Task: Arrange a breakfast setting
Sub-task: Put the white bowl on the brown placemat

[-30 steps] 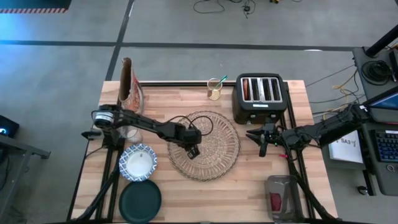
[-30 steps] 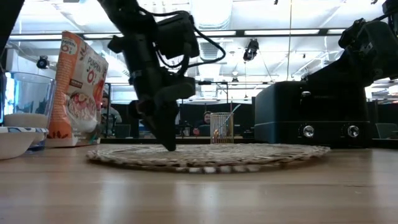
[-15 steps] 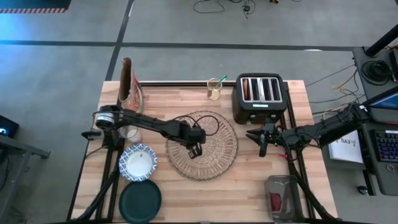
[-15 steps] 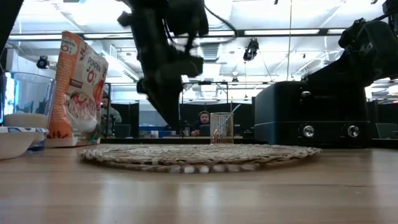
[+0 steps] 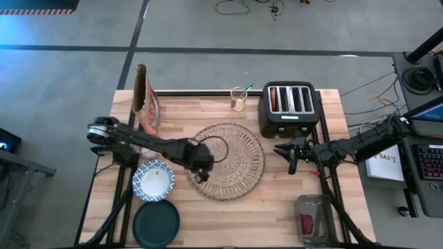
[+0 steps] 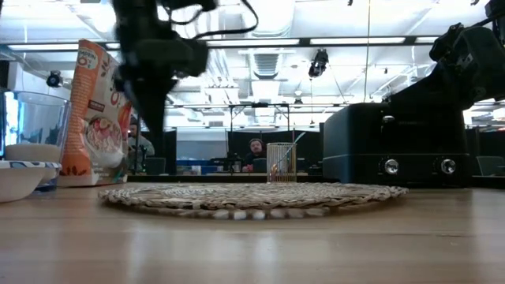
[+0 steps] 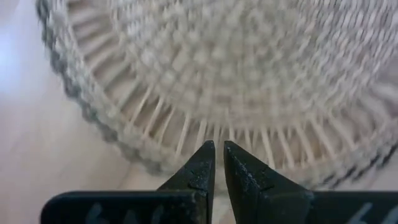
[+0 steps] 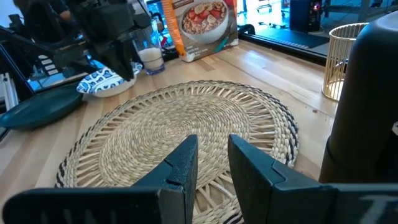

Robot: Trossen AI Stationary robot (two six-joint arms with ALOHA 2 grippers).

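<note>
The left gripper point(image 5: 199, 171), fingers pressed nearly together and empty, hovers over the left edge of the round tan woven placemat point(image 5: 232, 155) lying flat on the wooden table point(image 5: 277, 207).

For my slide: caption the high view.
Left gripper over woven placemat's left edge; bowl, plate waiting.

The left gripper point(image 7: 218, 158) pointed its two dark tapered fingers point(image 7: 200, 169) down over the edge of a round tan woven placemat point(image 7: 249, 74), the tips nearly together with only a thin slit between them and nothing held there. The placemat filled most of the view, its radiating straw spokes ending in a darker braided rim. Beside that rim lay the pale wooden tabletop point(image 7: 43, 155).
</note>
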